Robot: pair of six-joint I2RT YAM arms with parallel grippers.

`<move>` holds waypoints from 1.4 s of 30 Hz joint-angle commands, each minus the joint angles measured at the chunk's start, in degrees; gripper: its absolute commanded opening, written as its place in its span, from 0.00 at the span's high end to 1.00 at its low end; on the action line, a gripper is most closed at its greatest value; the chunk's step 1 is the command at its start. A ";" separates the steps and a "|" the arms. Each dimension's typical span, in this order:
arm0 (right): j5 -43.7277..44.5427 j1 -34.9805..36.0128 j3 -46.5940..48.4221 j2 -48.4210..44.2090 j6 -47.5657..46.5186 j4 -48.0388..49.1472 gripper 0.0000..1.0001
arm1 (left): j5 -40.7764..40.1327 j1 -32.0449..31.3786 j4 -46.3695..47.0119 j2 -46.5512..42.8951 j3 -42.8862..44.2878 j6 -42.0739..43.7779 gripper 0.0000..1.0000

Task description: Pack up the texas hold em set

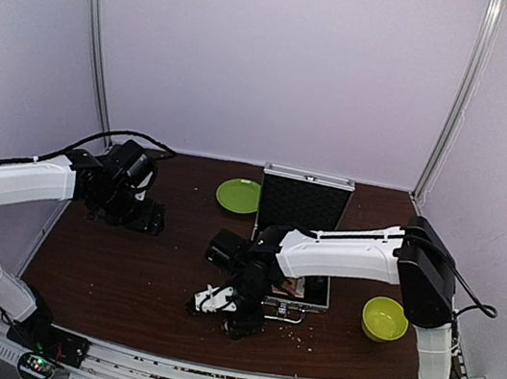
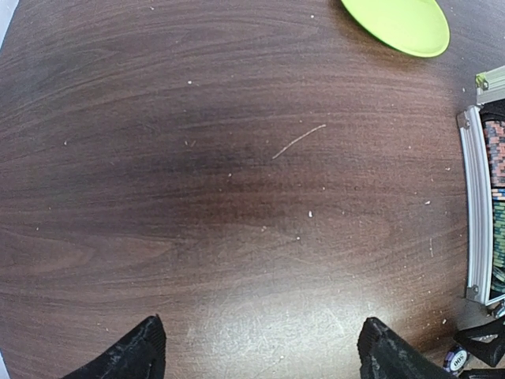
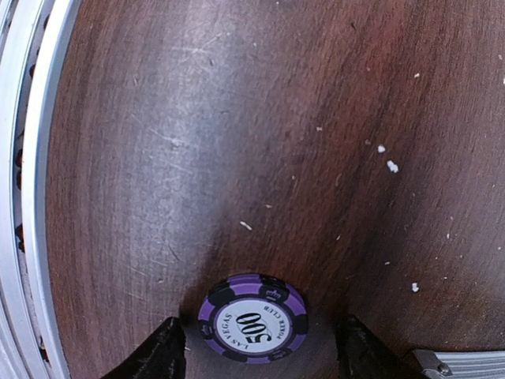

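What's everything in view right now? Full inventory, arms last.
Table: one, dark brown wood, scattered with pale crumbs, under everything.
Poker case: one, silver with black lining, lid upright, centre of the table.
Chips in the case: striped, stacked in rows, count cannot be told, along the side facing the left arm.
500 chip: one, purple and white, flat on the table near the case's front corner.
Plate: one, green, flat, left of the case lid.
Bowl: one, yellow-green, right of the case.
Left gripper: one, black fingers, open, over bare table left of the case.
Right gripper: one, black fingers, open, a finger on each side of the 500 chip, neither touching it.
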 commanded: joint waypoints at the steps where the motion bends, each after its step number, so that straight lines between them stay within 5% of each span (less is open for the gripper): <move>1: 0.99 0.30 0.16 0.80 -0.31 -0.67 0.37 | -0.02 0.27 1.19 0.42 1.21 1.17 0.13; 7: 4.51 1.38 -2.46 -0.03 0.75 2.20 0.47 | 0.10 0.29 1.13 0.52 1.08 1.24 0.13; 16: 5.29 2.62 -3.46 -0.49 2.53 4.32 0.48 | 0.84 0.28 1.06 0.96 0.35 0.65 0.14; 28: 5.79 2.71 -4.75 -2.08 3.26 3.84 0.69 | 0.97 0.24 0.88 1.36 0.10 0.28 0.14; 42: 8.66 -3.93 -18.12 -24.84 5.51 2.54 0.71 | 0.73 0.24 -0.38 2.34 1.53 0.96 0.14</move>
